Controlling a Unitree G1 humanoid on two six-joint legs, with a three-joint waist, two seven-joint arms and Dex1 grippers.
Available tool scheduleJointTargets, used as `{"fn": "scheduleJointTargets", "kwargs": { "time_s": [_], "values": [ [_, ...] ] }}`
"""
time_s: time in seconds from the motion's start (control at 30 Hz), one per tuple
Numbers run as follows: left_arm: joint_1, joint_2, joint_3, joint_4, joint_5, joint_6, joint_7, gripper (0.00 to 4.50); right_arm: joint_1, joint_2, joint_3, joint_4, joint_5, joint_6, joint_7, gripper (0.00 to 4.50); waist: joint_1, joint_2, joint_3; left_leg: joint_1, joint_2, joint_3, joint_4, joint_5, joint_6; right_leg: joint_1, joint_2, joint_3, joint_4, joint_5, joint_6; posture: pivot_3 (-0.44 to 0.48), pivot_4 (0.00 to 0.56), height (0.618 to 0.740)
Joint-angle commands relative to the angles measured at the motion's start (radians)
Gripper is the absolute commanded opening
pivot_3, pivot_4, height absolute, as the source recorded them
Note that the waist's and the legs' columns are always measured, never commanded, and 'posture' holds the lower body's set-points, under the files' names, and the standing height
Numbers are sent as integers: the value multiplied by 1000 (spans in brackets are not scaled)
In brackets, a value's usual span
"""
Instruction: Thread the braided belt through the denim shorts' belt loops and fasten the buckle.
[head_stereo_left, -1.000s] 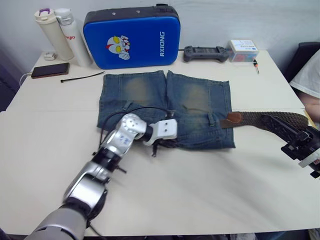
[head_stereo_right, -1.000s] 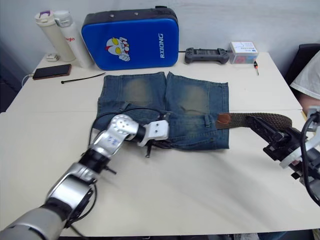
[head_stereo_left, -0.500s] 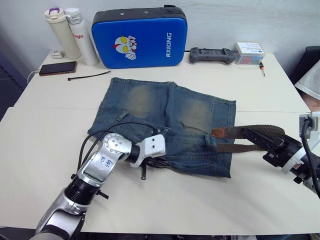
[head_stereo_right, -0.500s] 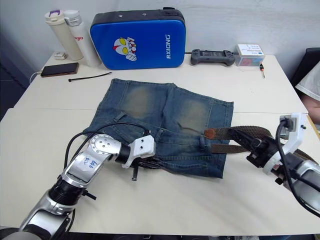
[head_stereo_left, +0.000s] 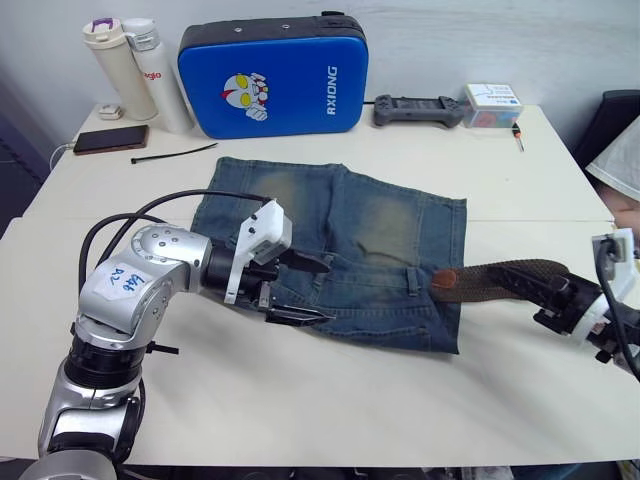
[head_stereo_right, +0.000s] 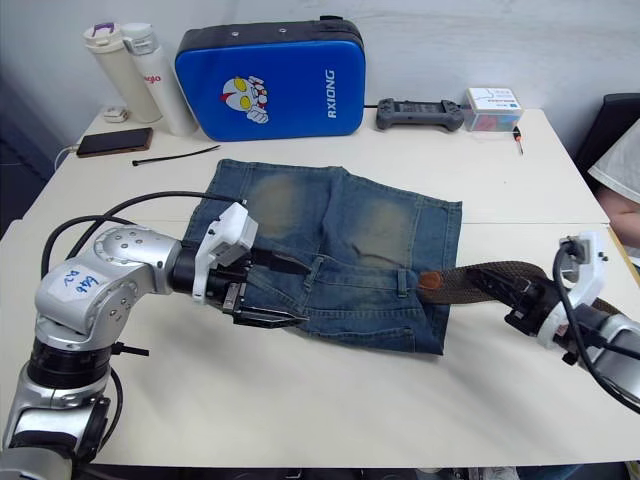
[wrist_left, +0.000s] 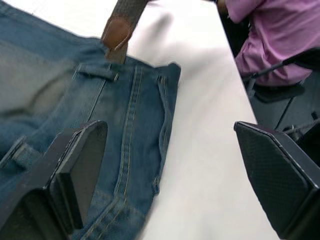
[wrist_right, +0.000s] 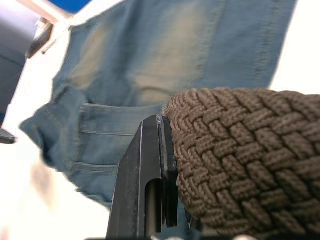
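Table front bare; right gripper clamps braided belt.

Blue case, two bottles, phone, black cable tie, controller, small box, white table

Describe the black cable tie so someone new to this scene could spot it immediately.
Start at the blue case standing at the table's far edge. In front of its left corner, beside the dark phone, lies the cable tie: a thin black strip on bare tabletop, far slimmer than the braided belt.
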Motion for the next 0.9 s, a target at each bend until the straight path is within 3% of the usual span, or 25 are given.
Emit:
{"fn": "scheduleJointTargets", "kwargs": {
  "time_s": [0.03,0.43,0.9],
  "values": [
    [8,14,17,-39,-29,3,50,4484,-75,-19,37,78,-58,48,69,0,-2,0,0,0,0,0,0,0,0,0,0,0,0,0,0,0,150,740],
    [100,65,44,-44,-43,-21,173,4484,-290,-3,42,202,-44,155,108,0,-4,0,0,-1,0,0,0,0,0,-1,0,0,4,0,0,0,150,740],
    [139,123,33,-60,-44,-105,199,4484,-284,76,95,208,-143,214,92,0,1,1,0,-1,0,0,0,0,0,-1,-1,0,3,0,0,0,150,740]
  ]
}}
